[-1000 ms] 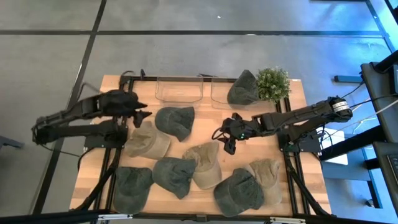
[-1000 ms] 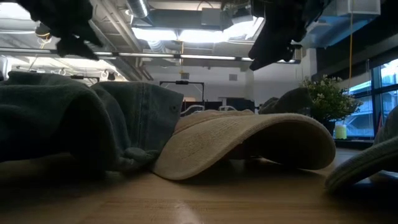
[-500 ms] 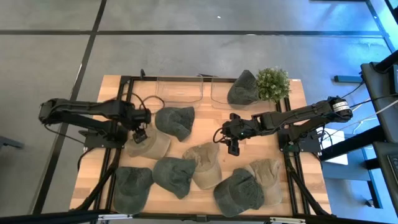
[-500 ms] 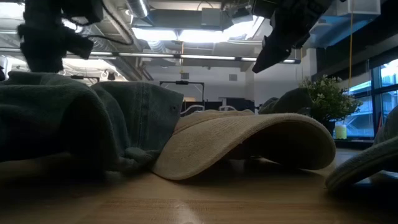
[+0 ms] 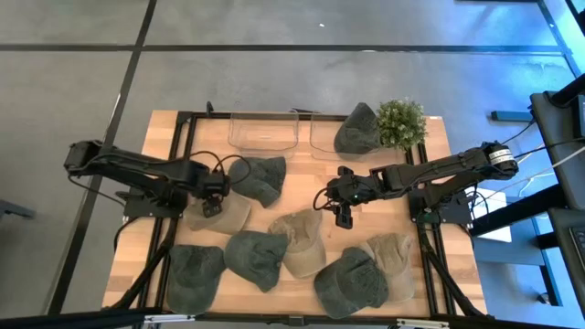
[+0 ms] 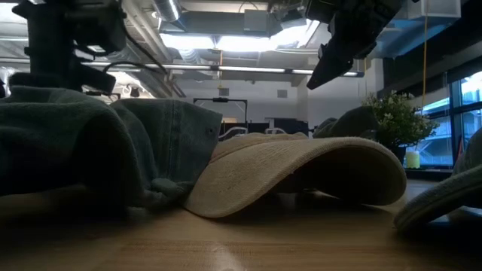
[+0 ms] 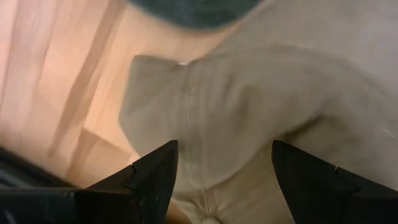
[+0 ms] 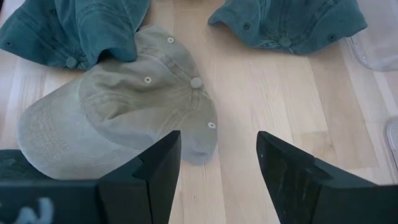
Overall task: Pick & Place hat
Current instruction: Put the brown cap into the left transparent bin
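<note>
Crowded wooden table [image 5: 292, 187]: at nine o'clock the spread-fingered left gripper [image 5: 213, 194] over the tan hat [image 5: 219, 212] risks snagging the green hat [image 5: 259, 176] at its one o'clock; right gripper [image 5: 340, 203] open, empty.

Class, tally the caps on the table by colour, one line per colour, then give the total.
Dark green caps: 5
Tan caps: 3
Total: 8 caps
</note>
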You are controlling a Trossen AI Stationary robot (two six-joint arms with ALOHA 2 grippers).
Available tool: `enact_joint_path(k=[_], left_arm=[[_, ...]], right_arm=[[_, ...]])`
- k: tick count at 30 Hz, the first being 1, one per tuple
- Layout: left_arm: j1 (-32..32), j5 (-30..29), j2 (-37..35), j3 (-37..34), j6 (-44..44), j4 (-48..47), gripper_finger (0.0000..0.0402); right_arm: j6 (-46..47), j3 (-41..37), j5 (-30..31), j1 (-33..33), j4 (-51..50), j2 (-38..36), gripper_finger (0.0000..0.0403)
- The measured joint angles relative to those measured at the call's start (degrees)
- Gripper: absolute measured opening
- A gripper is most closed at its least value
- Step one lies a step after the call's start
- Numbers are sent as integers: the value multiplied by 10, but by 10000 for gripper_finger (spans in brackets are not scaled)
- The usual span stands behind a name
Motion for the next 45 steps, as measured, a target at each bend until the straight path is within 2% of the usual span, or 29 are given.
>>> enact_joint_path(k=[4, 9, 12, 17, 24, 30, 36, 40, 45], left_arm=[[2, -11, 35, 0, -59, 22, 253], [9, -5, 79, 0, -64, 33, 248], [14, 14, 104, 0, -66, 33, 226], [14, 21, 133, 0, -63, 33, 154], [13, 40, 120, 7, -42, 21, 14], [13, 39, 105, 61, -28, -17, 4], [13, 6, 105, 157, 12, -115, 4], [12, -25, 105, 233, 51, -173, 3], [-9, -80, 105, 332, 149, -178, 3]], right_arm=[[0, 0, 0, 0, 0, 0, 210], [-2, 0, 5, 0, 0, 0, 210], [-2, 0, 5, 0, 0, 0, 210], [-2, 0, 5, 0, -2, 0, 210], [-2, 0, 5, 0, -12, 0, 210], [-2, 0, 5, 0, -13, 0, 210], [23, 3, 5, 0, -11, 0, 210], [71, 35, -1, -18, -25, 0, 210], [93, 97, -15, -53, -70, 0, 210]])
